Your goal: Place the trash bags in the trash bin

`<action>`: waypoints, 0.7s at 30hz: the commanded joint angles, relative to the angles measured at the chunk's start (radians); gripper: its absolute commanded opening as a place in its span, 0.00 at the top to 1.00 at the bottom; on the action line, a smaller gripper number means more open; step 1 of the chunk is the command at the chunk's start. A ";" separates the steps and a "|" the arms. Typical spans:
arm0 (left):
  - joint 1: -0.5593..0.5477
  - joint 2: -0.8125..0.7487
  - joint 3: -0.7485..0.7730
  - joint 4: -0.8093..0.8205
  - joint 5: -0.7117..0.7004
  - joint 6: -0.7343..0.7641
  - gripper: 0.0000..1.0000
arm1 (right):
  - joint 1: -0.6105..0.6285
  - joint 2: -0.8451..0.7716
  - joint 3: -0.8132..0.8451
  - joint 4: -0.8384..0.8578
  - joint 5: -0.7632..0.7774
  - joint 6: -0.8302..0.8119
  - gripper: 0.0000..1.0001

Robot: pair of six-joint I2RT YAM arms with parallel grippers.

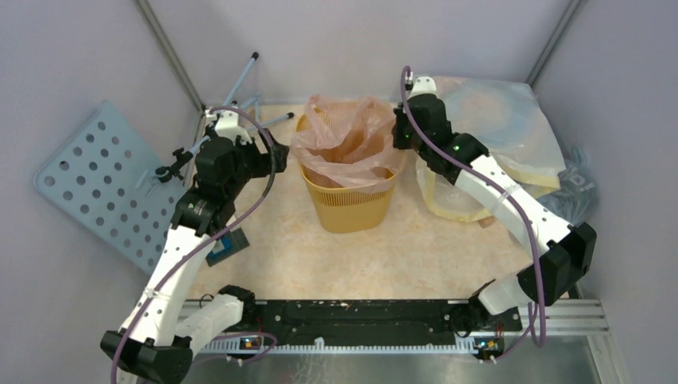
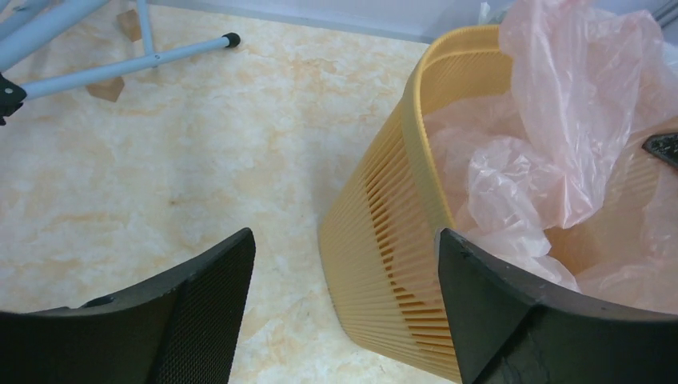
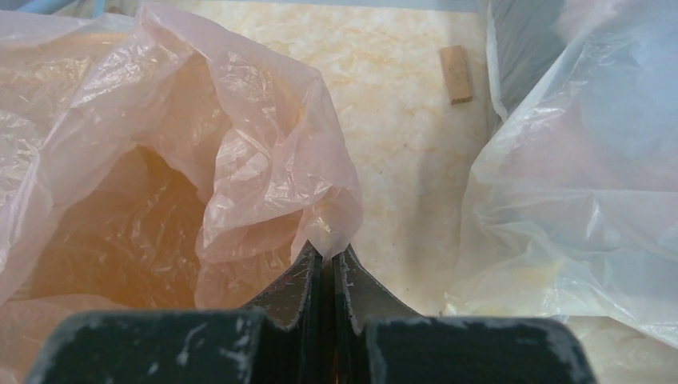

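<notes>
The yellow-orange trash bin stands upright at the table's middle. The pale pink trash bag sits in its mouth, its film bunched above and over the rim. My right gripper is shut on the bag's right edge, beside the bin's right rim in the top view. My left gripper is open and empty; its jaws stand beside the bin's left wall, both fingers outside. In the top view the left gripper sits just left of the bin.
A large whitish-yellow sack lies behind the right arm, and shows in the right wrist view. A grey-blue bag sits far right. A pale blue perforated panel and metal rods are at left. A small wooden block lies on the table.
</notes>
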 commanded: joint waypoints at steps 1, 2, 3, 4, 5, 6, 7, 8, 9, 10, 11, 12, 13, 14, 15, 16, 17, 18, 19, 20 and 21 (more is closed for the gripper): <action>0.009 -0.044 0.063 -0.076 -0.050 0.045 0.08 | -0.006 -0.048 0.060 -0.062 -0.068 -0.049 1.00; 0.009 -0.056 0.066 -0.086 -0.050 0.051 0.04 | -0.008 -0.050 0.063 -0.069 -0.066 -0.050 1.00; 0.009 -0.066 0.069 -0.094 -0.051 0.056 0.02 | -0.009 -0.051 0.063 -0.073 -0.068 -0.052 1.00; 0.009 -0.074 0.070 -0.100 -0.049 0.062 0.01 | -0.011 -0.051 0.063 -0.076 -0.071 -0.055 1.00; 0.009 -0.080 0.070 -0.106 -0.046 0.066 0.01 | -0.011 -0.053 0.064 -0.079 -0.075 -0.054 1.00; 0.009 -0.084 0.071 -0.111 -0.042 0.068 0.01 | -0.011 -0.053 0.064 -0.078 -0.076 -0.055 1.00; 0.009 -0.084 0.073 -0.118 -0.036 0.070 0.01 | -0.012 -0.052 0.064 -0.079 -0.079 -0.055 1.00; 0.009 -0.080 0.077 -0.128 -0.033 0.070 0.01 | -0.012 -0.052 0.065 -0.079 -0.082 -0.058 1.00; 0.009 -0.071 0.093 -0.142 -0.035 0.072 0.01 | -0.013 -0.051 0.066 -0.080 -0.085 -0.061 1.00; 0.009 -0.063 0.110 -0.159 -0.047 0.072 0.01 | -0.013 -0.050 0.066 -0.080 -0.090 -0.065 1.00; 0.009 -0.057 0.130 -0.179 -0.060 0.069 0.01 | -0.013 -0.049 0.068 -0.083 -0.096 -0.071 1.00; 0.009 -0.053 0.149 -0.196 -0.060 0.076 0.01 | -0.013 -0.047 0.069 -0.085 -0.099 -0.075 1.00; 0.009 -0.053 0.163 -0.202 -0.050 0.089 0.01 | -0.013 -0.046 0.069 -0.087 -0.104 -0.079 1.00; 0.009 -0.057 0.175 -0.204 -0.039 0.102 0.01 | -0.013 -0.046 0.069 -0.088 -0.106 -0.083 1.00; 0.009 -0.062 0.187 -0.206 -0.032 0.112 0.01 | -0.013 -0.044 0.070 -0.089 -0.106 -0.083 1.00; 0.009 -0.068 0.195 -0.209 -0.022 0.122 0.01 | -0.013 -0.043 0.072 -0.090 -0.105 -0.084 1.00; 0.009 -0.070 0.201 -0.214 -0.004 0.132 0.01 | -0.013 -0.041 0.074 -0.092 -0.103 -0.084 1.00; 0.009 -0.069 0.206 -0.222 0.026 0.138 0.01 | -0.013 -0.039 0.076 -0.093 -0.101 -0.085 1.00; 0.009 -0.066 0.207 -0.232 0.068 0.139 0.01 | -0.013 -0.038 0.077 -0.093 -0.101 -0.085 1.00; 0.009 -0.059 0.206 -0.241 0.108 0.132 0.01 | -0.013 -0.036 0.079 -0.092 -0.102 -0.085 1.00; 0.009 -0.053 0.200 -0.247 0.135 0.123 0.02 | -0.013 -0.034 0.081 -0.092 -0.103 -0.083 1.00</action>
